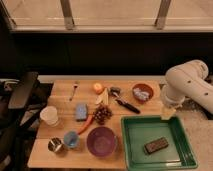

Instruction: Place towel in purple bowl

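The towel [143, 93] is contained in the red-brown bowl [134, 92] at the far right of the table [60, 102]. The purple bowl [102, 141] at the near edge is empty. One dark block [156, 145] is held in the green tray [135, 134].

Counted:
- two bowls
- one tray
- three cups: white [49, 116], blue [71, 139], metal [55, 145]

The gripper [168, 113] is positioned over the tray's far right corner. Its fingers are spread wide, with nothing gripped.
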